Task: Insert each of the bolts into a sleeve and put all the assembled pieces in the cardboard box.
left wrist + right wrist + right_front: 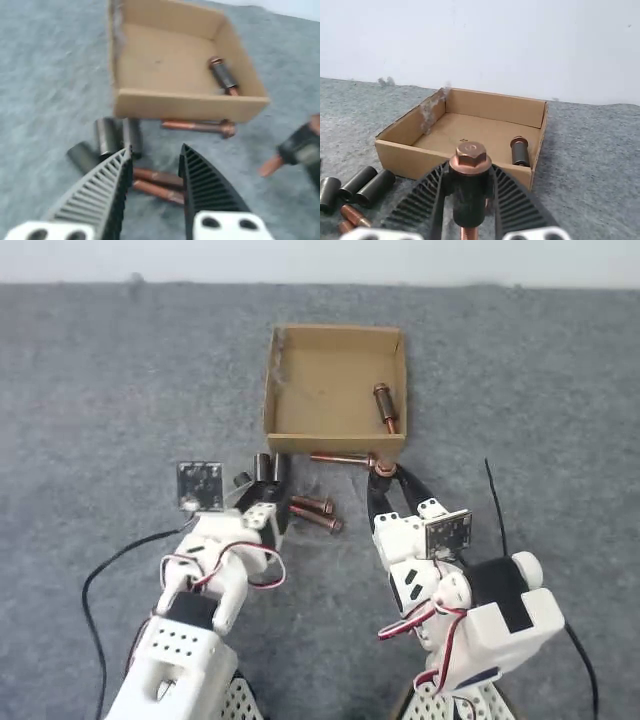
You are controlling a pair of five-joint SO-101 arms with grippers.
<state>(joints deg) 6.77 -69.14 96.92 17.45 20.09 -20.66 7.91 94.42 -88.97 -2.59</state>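
Observation:
The cardboard box (282, 380) (185, 106) (405, 152) holds one assembled bolt-and-sleeve piece (384, 407) (222, 75) (520, 150) by its right wall. My right gripper (392, 480) (468, 192) hovers just in front of the box's right front corner, shut on a black sleeve with a copper bolt (470, 156) through it. My left gripper (270, 506) (155, 150) is open above two loose bolts (315, 512) (156, 183). A long bolt (343, 457) (197, 126) lies along the box front. Three empty sleeves (265, 468) (107, 135) (365, 184) sit left of it.
Grey carpet (100, 390) covers the table, with open room to the left and right of the box. A black cable (497, 505) trails beside the right arm. A white wall (480, 40) stands behind the table.

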